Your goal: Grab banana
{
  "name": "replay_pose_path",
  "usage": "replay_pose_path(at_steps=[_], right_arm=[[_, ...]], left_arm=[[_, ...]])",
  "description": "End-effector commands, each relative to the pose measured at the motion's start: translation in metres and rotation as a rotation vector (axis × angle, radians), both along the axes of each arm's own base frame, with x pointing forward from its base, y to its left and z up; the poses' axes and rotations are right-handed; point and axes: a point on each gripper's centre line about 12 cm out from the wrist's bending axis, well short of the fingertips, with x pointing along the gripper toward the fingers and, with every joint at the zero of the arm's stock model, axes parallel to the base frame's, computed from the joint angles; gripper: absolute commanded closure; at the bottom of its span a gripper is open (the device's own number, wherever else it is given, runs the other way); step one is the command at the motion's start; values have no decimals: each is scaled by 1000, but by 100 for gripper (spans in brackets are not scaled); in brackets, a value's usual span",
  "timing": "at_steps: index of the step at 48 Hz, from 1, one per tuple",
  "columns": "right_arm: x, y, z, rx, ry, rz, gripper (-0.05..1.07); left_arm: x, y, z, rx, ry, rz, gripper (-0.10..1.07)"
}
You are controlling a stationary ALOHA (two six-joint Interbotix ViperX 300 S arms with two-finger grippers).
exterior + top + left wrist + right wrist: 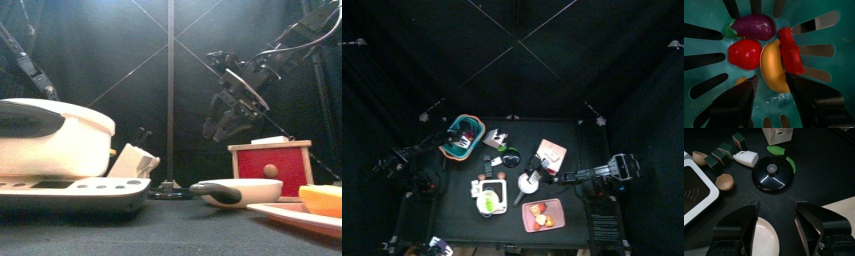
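The left gripper hung inside the teal basket, jaws spread wide apart with nothing between them, the yellow banana lying on the basket floor just beyond the tips, toward 12 o'clock of the gap. A red bottle rested along the banana's 3 o'clock edge, touching it, while a red tomato sat against its 9 o'clock side. Farther in, at 12 o'clock, lay a purple eggplant. Seen from above, the basket stood at about 10 o'clock on the black table. The right gripper hovered, jaws apart and empty, over the rim of a white pan near the table's middle.
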Motion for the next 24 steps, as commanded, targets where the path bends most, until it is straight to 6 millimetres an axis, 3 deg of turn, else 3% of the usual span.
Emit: replay_pose_path(at_steps=[1, 24], right_arm=[[1, 0, 8, 0, -24, -1, 17], [4, -2, 3, 1, -12, -5, 17]], left_arm=[[3, 5, 2, 14, -5, -1, 13], [8, 16, -12, -37, 32, 6, 12]])
